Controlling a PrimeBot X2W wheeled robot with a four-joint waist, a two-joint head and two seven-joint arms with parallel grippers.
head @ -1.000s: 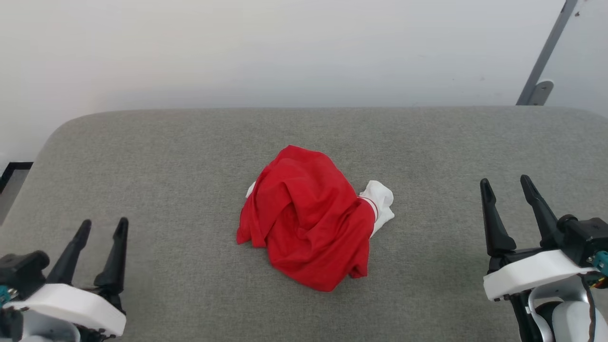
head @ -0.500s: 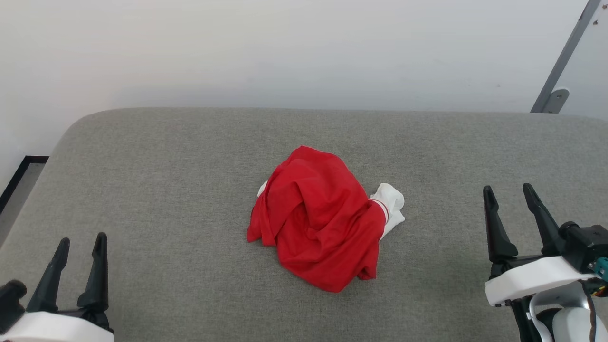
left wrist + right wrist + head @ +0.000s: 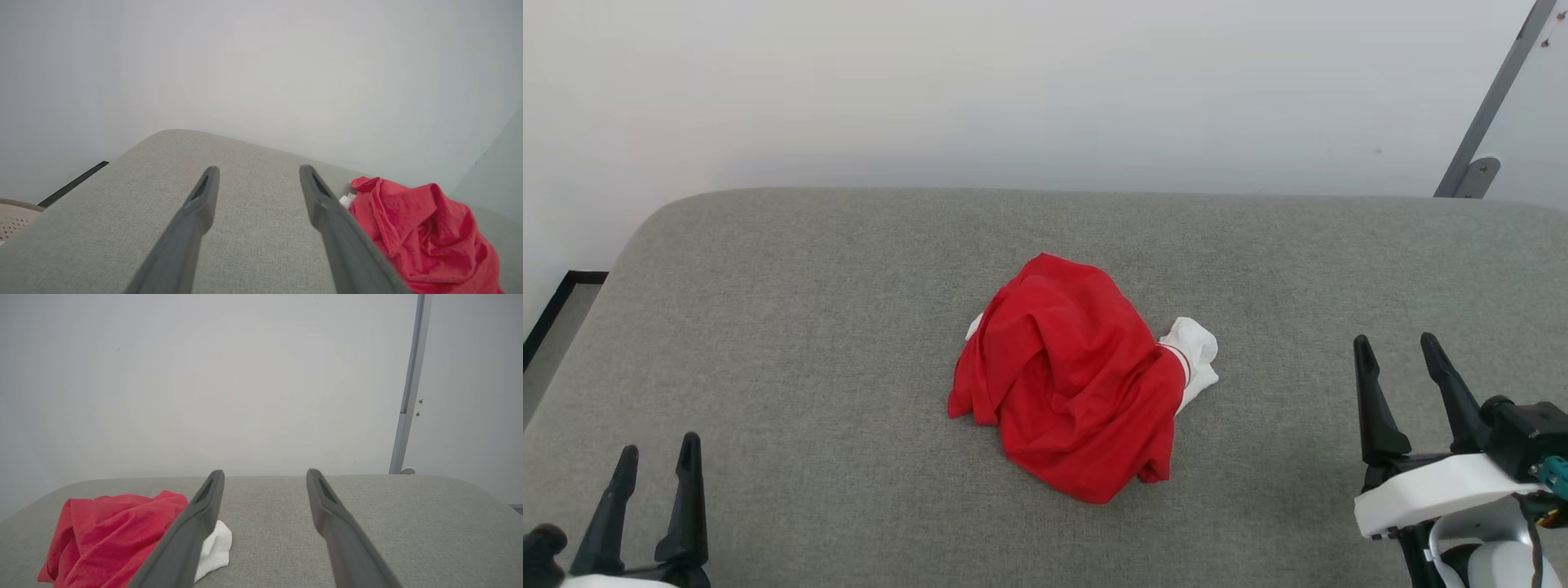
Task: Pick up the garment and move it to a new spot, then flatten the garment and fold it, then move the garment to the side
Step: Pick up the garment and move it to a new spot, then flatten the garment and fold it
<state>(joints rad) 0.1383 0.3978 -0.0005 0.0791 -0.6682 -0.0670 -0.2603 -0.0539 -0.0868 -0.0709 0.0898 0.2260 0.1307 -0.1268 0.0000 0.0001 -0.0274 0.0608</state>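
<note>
The garment lies crumpled in a red heap at the middle of the grey padded table, a white sleeve end poking out at its right. It also shows at the right of the left wrist view as the garment and at the lower left of the right wrist view as the garment. My left gripper stands open at the near left corner, well away from the cloth. Over at the near right my right gripper is open too, with nothing between its fingers.
A pale wall rises behind the table. A grey metal strut leans at the back right. Past the table's left edge runs a dark floor strip, and a beige perforated basket rim shows in the left wrist view.
The camera has shifted, sliding the whole scene slightly right. My left gripper has dropped toward the lower left corner and my right gripper has sunk a little. The garment lies as before.
</note>
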